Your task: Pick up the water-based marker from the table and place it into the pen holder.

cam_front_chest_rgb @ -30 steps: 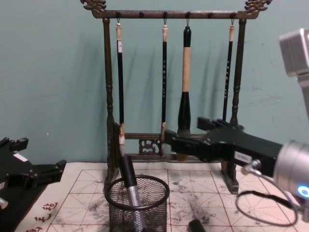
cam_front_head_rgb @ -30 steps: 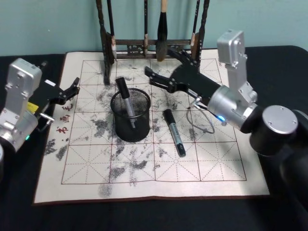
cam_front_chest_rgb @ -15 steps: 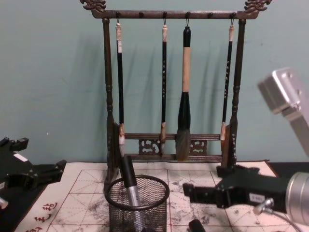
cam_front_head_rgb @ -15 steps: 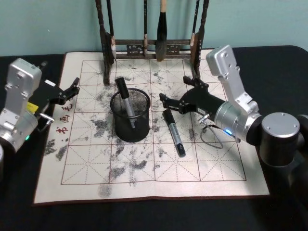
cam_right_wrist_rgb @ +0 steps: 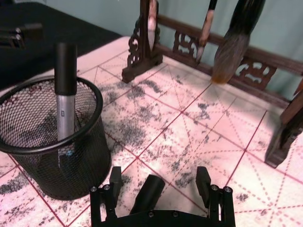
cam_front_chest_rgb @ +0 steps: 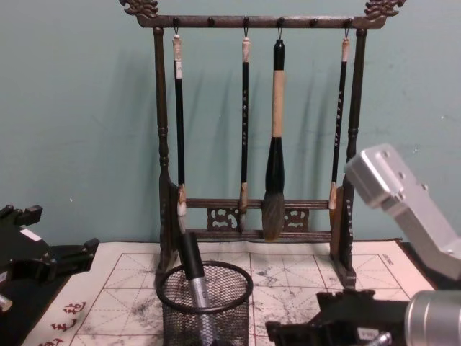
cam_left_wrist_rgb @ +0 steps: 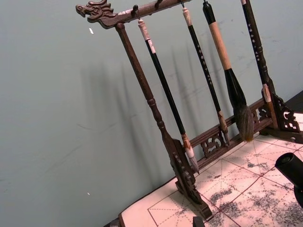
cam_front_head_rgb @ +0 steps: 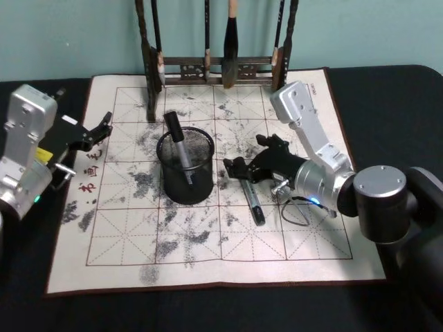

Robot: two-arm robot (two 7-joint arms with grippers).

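**Approach to the marker, right arm.** Over the last 1 s the right end effector (cam_front_head_rgb: 247, 156) has come down from a raised position beyond the pen holder (cam_front_head_rgb: 181, 188), near the foot of the brush rack (cam_front_chest_rgb: 252, 21). It now sits low on the right of the pen holder, over the marker's capped end. The right wrist view shows its 2 fingers (cam_right_wrist_rgb: 111, 185) spread and released, 1 on each side of the black cap. There is a visible gap on both sides, so nothing is grasped yet.

The water-based marker (cam_front_head_rgb: 254, 205) lies flat on the calligraphy mat (cam_front_head_rgb: 138, 228), just right of the pen holder and apart from it, in the same place as 1 s ago. Its capped end points away from the robot and its far end toward the robot. A second marker (cam_front_head_rgb: 177, 142) already stands tilted inside the pen holder, leaning on the rim.

The left end effector (cam_front_head_rgb: 106, 123) is parked well to the left of the pen holder, over the dark tabletop (cam_front_head_rgb: 387, 90) at the mat's edge, unchanged.

**Reading:** the reach appears complete and the step in hand is the pick. The fingers look aligned across the marker's width, so a small further descent and a closure should secure it. The lift must then clear the pen holder's rim and avoid the leaning second marker.
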